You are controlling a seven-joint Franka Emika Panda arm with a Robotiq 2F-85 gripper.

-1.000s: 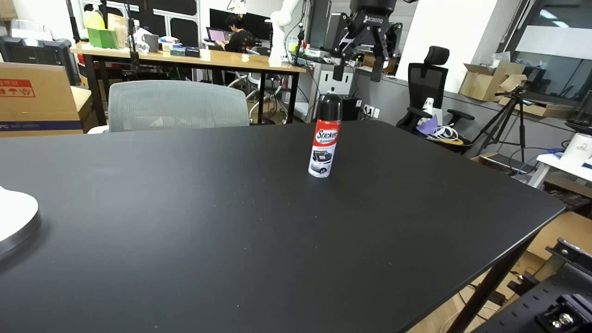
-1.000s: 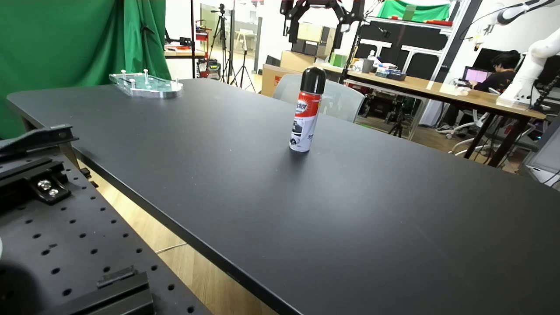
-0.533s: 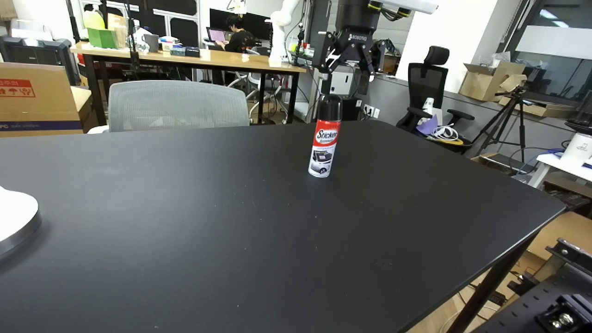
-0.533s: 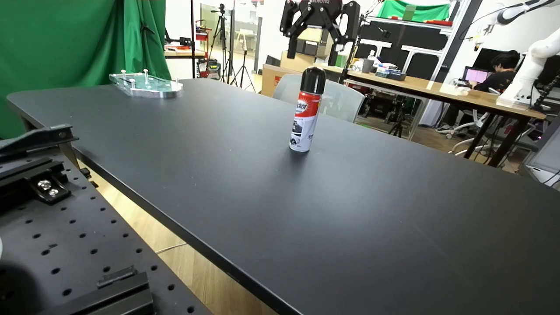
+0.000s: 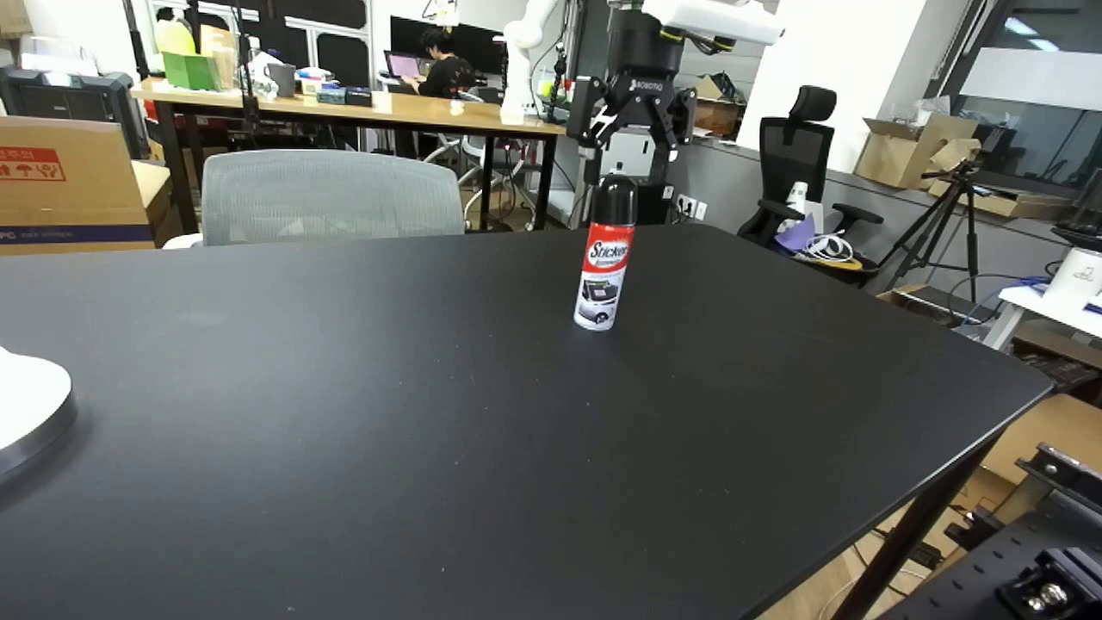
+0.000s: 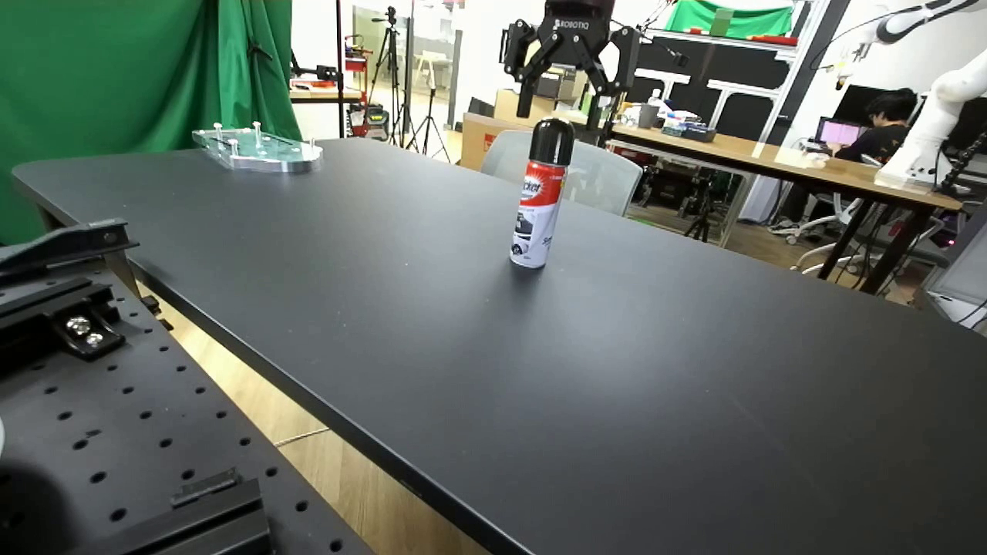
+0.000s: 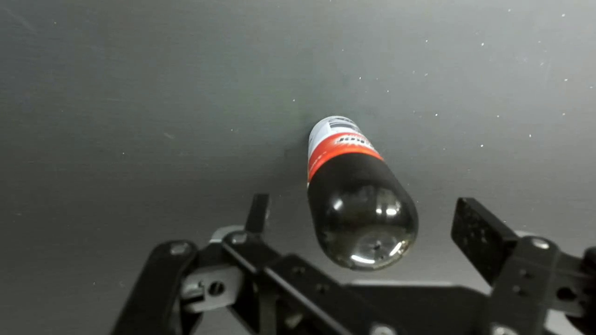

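A spray can [image 5: 600, 275] with a black domed cap, red band and white lower body stands upright on the dark table [image 5: 387, 448]. It shows in both exterior views. My gripper [image 5: 623, 177] hangs pointing down by the cap, partly hidden behind it. In an exterior view, the gripper [image 6: 560, 114] appears just above and behind the can. The wrist view has the cap [image 7: 363, 209] between the wide-spread fingers [image 7: 479, 232], with a gap on either side. Nothing is held, and the can appears untouched.
A clear plate with pegs [image 6: 258, 150] lies at the table's far end. A grey chair [image 5: 331, 198] stands against the table edge. A perforated black mounting board [image 6: 154, 432] sits beside the table. Behind are a wooden desk [image 5: 413, 108] and a cardboard box [image 5: 73, 185].
My gripper has come down and shifted left in an exterior view, closer to the can's cap. The jaws have stayed wide apart, and the can has not moved.
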